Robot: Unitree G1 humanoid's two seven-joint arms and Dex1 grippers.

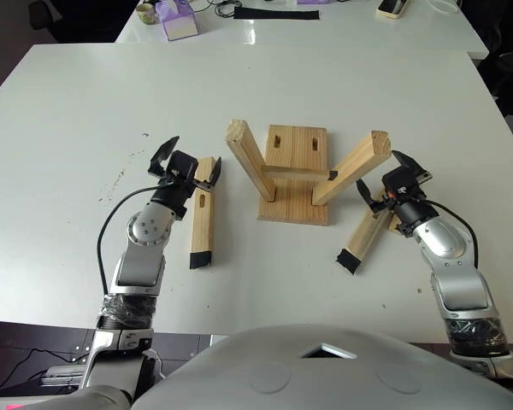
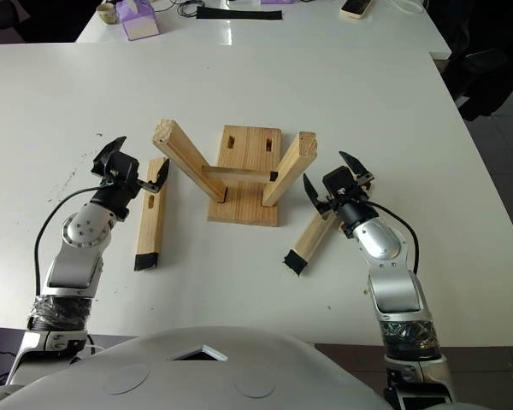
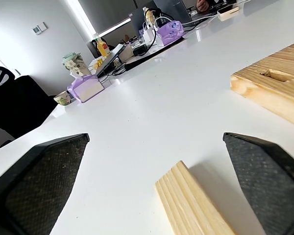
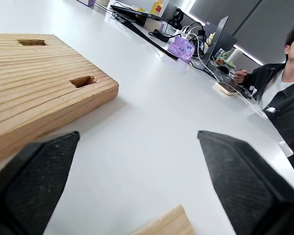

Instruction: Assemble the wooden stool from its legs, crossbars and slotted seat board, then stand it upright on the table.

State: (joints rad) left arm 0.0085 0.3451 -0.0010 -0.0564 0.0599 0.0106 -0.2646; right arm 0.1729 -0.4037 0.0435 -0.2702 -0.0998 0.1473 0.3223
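Two legs (image 1: 250,162) splay upward from seat board (image 1: 295,210).

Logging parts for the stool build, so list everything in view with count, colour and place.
seat board: 1, light wood, slotted, flat mid-table
standing legs: 2, light wood, in the board, leaning apart
crossbars: 2, light wood, one joining the standing legs, one by the right loose leg
loose legs: 2, light wood, black ends, flat either side of the board
tissue box: 1, purple, far table
table: 1, white
left tool: 1, black, open, at left loose leg's far end
right tool: 1, black, open, at right loose leg's far end
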